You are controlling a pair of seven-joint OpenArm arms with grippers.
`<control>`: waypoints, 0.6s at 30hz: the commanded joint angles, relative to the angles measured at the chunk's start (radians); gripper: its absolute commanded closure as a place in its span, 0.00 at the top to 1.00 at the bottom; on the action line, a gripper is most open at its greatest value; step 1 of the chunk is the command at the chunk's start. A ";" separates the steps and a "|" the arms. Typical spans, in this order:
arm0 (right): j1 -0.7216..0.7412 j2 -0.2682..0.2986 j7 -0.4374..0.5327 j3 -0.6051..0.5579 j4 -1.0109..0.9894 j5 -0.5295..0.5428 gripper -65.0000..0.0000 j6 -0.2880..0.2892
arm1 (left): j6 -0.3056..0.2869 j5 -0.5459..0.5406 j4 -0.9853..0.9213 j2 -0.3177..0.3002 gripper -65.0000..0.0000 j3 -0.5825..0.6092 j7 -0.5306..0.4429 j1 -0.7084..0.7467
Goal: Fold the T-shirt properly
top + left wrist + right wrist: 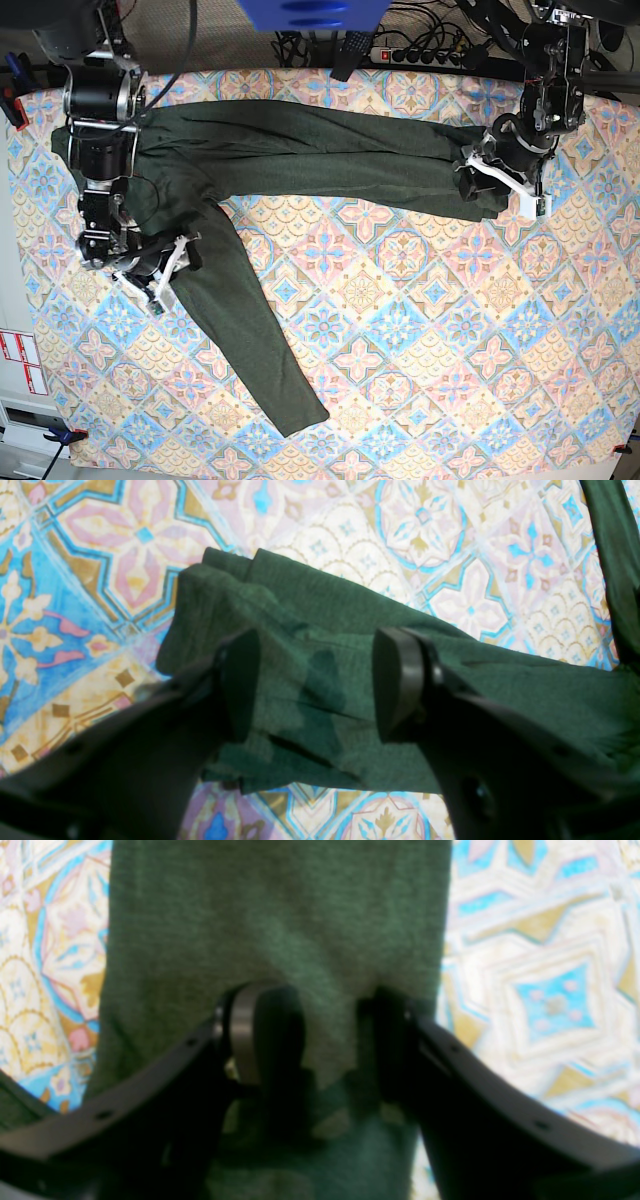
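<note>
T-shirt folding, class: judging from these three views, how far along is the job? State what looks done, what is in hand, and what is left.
Done: little. The T-shirt lies folded lengthwise across the patterned tablecloth, one sleeve trailing toward the near edge.
In hand: the left gripper stands open over the layered hem end of the body; the right gripper straddles fabric, jaws apart, at the opposite end.
Left: apparently the trailing sleeve and the final folds.

No text, brand, number or sign can be read in any view. Two white labels with red marks (22, 362) are stuck at the lower left edge of the base view, beside the patterned tablecloth (420, 330), but their print is too small to make out. The shirt (300, 150) is plain.
</note>
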 commanded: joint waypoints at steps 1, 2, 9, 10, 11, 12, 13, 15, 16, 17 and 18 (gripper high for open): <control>0.034 0.018 0.019 0.028 0.028 0.012 0.46 -0.002 | -0.004 -0.005 0.016 -0.012 0.54 -0.009 -0.019 -0.002; 0.034 0.018 0.019 0.046 0.030 0.012 0.46 -0.002 | -0.004 -0.005 0.016 -0.012 0.54 -0.009 -0.019 -0.002; 0.034 0.018 0.022 0.060 0.027 0.008 0.46 -0.002 | -0.004 -0.005 0.016 -0.012 0.54 -0.006 -0.019 -0.002; 0.034 0.018 0.022 0.060 0.027 0.008 0.46 -0.002 | -0.004 -0.005 0.016 -0.012 0.54 -0.004 -0.019 -0.002; 0.034 0.018 0.022 0.060 0.025 0.006 0.46 -0.002 | -0.004 -0.005 0.016 -0.012 0.54 -0.004 -0.019 -0.002; 0.034 0.018 0.022 0.060 0.024 0.006 0.46 -0.002 | -0.004 -0.007 0.016 -0.012 0.54 -0.004 -0.019 -0.002; 0.034 0.018 0.023 0.060 0.015 0.006 0.46 -0.002 | -0.004 -0.007 0.016 -0.012 0.54 -0.004 -0.019 -0.002; 0.034 0.018 0.026 0.063 -0.018 0.006 0.46 -0.002 | -0.004 -0.007 0.016 -0.012 0.54 -0.004 -0.019 -0.002; 0.034 0.018 0.042 0.063 -0.033 0.006 0.46 -0.002 | -0.004 -0.007 0.016 -0.012 0.54 -0.004 -0.019 -0.002; 0.034 0.018 0.062 0.064 -0.045 0.006 0.46 -0.002 | -0.004 -0.007 0.016 -0.012 0.54 -0.004 -0.019 -0.002; 0.034 0.018 0.075 0.064 -0.053 0.006 0.46 -0.002 | -0.004 -0.007 0.017 -0.012 0.54 -0.004 -0.019 -0.002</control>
